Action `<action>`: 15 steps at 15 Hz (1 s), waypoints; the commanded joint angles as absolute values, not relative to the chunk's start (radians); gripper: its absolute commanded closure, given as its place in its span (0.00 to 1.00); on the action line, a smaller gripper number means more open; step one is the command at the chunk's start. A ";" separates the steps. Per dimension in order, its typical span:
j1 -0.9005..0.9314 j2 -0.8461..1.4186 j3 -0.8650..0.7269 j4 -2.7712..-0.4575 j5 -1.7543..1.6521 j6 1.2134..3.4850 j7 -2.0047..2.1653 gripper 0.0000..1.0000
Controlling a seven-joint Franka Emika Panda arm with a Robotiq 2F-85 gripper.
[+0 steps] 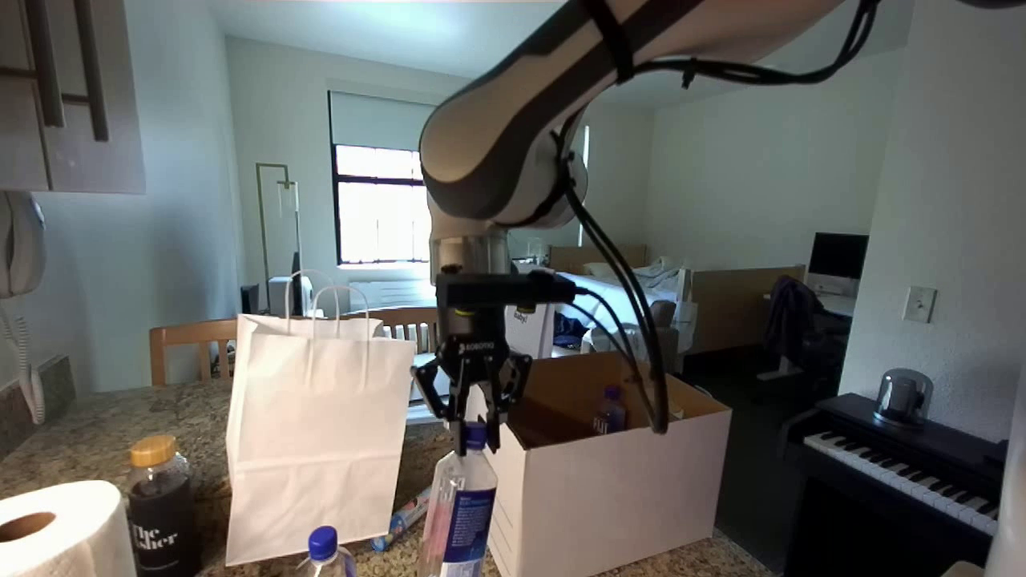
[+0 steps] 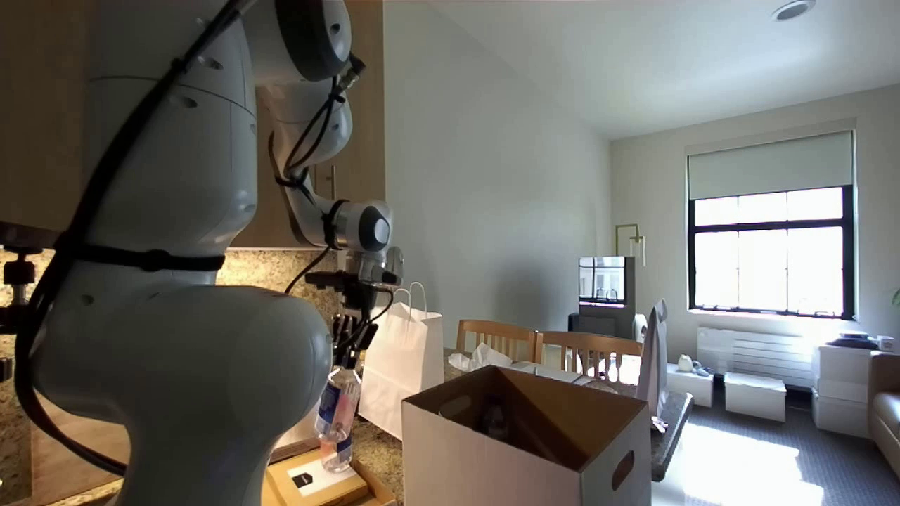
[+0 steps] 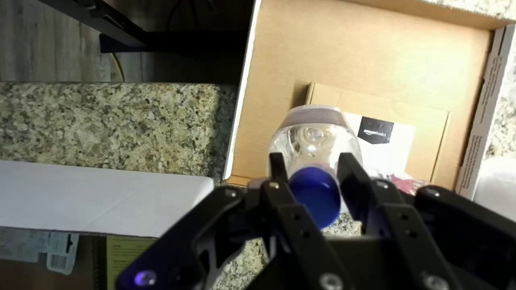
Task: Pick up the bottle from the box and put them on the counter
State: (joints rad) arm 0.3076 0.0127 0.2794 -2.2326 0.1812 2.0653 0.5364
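My gripper (image 1: 476, 445) is shut around the blue cap of a clear bottle (image 1: 466, 513). The bottle hangs slightly tilted beside the white carton box (image 1: 625, 497). In the wrist view the cap fills the gap between the fingertips (image 3: 312, 161), and the bottle (image 3: 314, 135) reaches down over a cardboard tray. A second blue-capped bottle (image 1: 324, 545) stands to the left, mostly cut off. A third bottle (image 1: 611, 413) is inside the box; it also shows dimly in an exterior view (image 2: 494, 420). The speckled counter (image 1: 48, 449) lies under everything.
A tall white paper bag (image 1: 321, 449) stands behind the held bottle. A dark orange-lidded jar (image 1: 164, 513) and a paper towel roll (image 1: 72, 537) stand at the left. The shallow cardboard tray (image 3: 383, 52) holds a small flat box (image 3: 423, 137).
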 commanded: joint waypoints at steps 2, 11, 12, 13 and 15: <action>0.306 0.125 0.275 -2.276 0.285 2.265 0.578 0.85; 0.513 0.406 0.119 -2.282 0.011 2.784 0.929 0.86; 0.555 0.406 0.079 -2.269 -0.057 2.790 0.993 0.86; 0.591 0.411 0.044 -2.260 -0.121 2.789 1.055 0.86; 0.657 0.423 -0.015 -2.239 -0.233 2.771 1.161 0.86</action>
